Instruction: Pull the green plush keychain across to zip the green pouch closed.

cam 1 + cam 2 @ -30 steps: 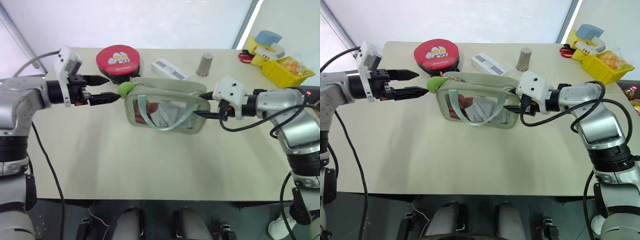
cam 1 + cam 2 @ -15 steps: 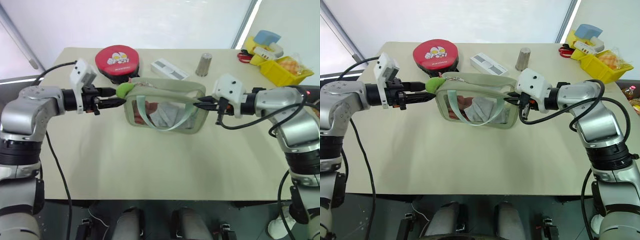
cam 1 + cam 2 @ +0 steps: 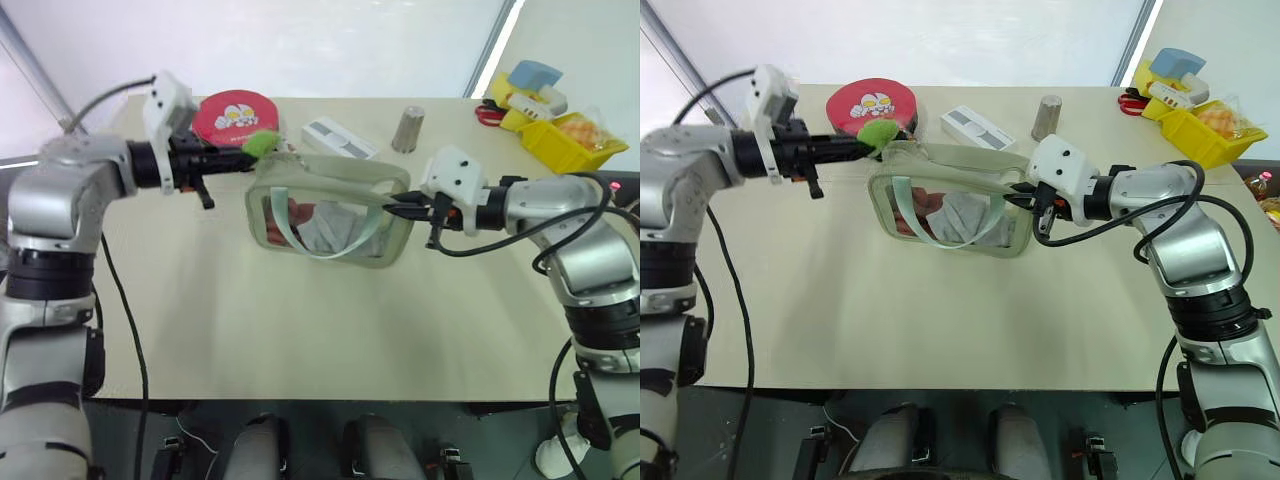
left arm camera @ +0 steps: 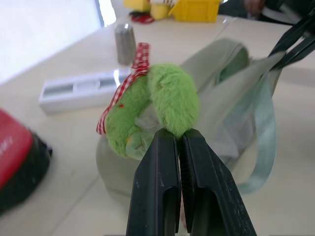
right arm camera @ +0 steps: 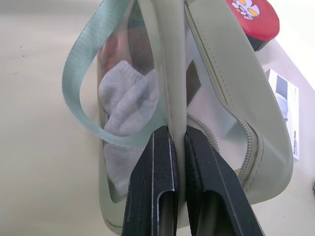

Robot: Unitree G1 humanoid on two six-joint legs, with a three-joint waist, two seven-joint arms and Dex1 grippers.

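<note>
While the left tool [image 4: 179,135] is clenched on the green plush keychain [image 4: 160,105], that fuzzy ball sits right at its fingertips, at the far-left corner of the green pouch [image 3: 330,208]. At the pouch's opposite end, the right tool [image 5: 176,135] pinches the pouch's edge between its closed fingers. Beyond the left tool's tips lie a red case [image 3: 232,118], a white box [image 3: 340,138] and a metal cylinder [image 3: 407,128] on the surface [image 3: 300,320].
</note>
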